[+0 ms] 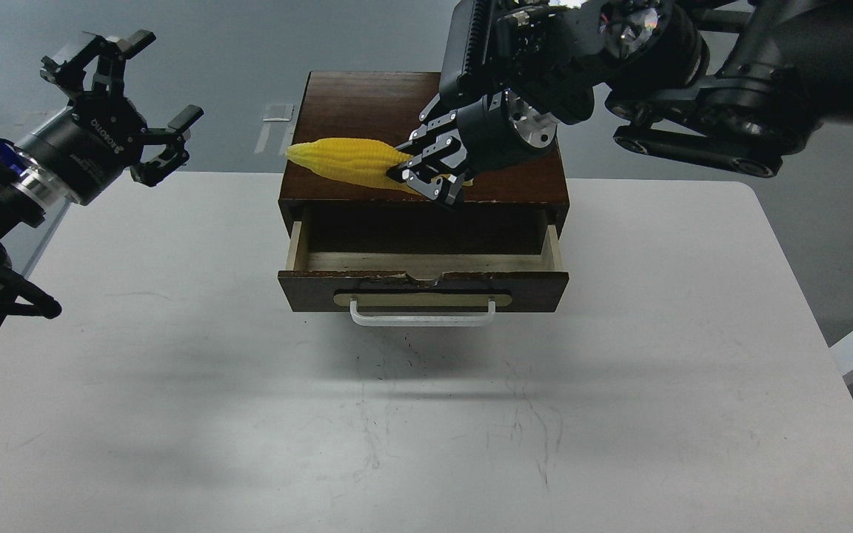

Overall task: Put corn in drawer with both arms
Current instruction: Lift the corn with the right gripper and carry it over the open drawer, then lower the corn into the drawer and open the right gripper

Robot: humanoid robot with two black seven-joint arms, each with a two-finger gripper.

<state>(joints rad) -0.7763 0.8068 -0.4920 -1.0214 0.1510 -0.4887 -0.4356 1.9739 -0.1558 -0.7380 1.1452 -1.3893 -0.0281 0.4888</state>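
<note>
Head view of the carry stage. The bright yellow, tapered, kernel-ridged corn cob (349, 163) is held in the air above the flat top of the dark brown wooden box (515, 181), its pointed end toward the box's left edge and just overhanging it. The right arm's black two-finger gripper (426, 174) reaches in from the upper right and has its fingers closed around the thick end of the cob; the cob is lifted clear of the wood.

Below, the shallow drawer (423, 260) with pale wood interior, brass-coloured plate and white bar handle (423, 317) stands pulled out and empty, directly in front of the cob, so that a short forward and downward carry should suffice.

The left arm's black gripper (126, 111), lettered ROBOTIQ, hangs wide open and empty, well apart to the left above the edge of the white counter (175, 385), presumably held clear until the drawer needs pushing shut.
</note>
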